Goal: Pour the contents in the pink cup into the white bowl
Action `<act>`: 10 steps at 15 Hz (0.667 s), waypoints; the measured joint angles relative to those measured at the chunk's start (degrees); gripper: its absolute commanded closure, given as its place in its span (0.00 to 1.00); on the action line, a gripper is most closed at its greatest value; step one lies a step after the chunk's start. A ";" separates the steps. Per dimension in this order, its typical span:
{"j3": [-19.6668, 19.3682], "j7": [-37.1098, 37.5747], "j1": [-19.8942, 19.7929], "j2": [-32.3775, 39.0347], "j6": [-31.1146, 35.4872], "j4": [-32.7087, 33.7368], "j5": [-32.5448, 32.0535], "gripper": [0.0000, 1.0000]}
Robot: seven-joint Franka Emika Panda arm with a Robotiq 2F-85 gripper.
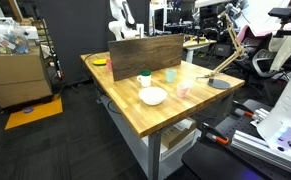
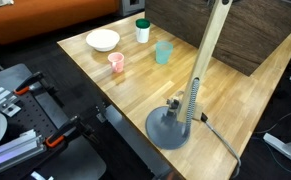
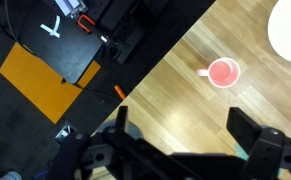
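The pink cup (image 1: 183,91) stands upright on the wooden table (image 1: 135,110), next to the white bowl (image 1: 153,96). Both also show in an exterior view, the cup (image 2: 116,62) in front of the bowl (image 2: 102,40). In the wrist view my gripper (image 3: 185,125) is open and empty, high above the table. The pink cup (image 3: 223,72) lies beyond the fingers and shows reddish contents. The white bowl (image 3: 290,30) is cut off at the upper right. The gripper shows in one of the exterior views.
A green-topped white cup (image 1: 145,77) and a light blue cup (image 1: 170,75) stand behind the bowl. A wooden board (image 1: 145,50) stands upright at the table's back. A lamp-like stand with a grey base (image 2: 175,125) sits near the table edge. An orange mat (image 3: 50,85) lies on the floor.
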 measured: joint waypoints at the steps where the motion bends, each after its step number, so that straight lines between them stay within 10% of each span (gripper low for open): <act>1: 0.04 0.51 -0.01 0.31 0.00 -0.02 -0.01 0.00; 10: 0.11 1.66 0.09 0.58 0.40 0.16 0.60 0.00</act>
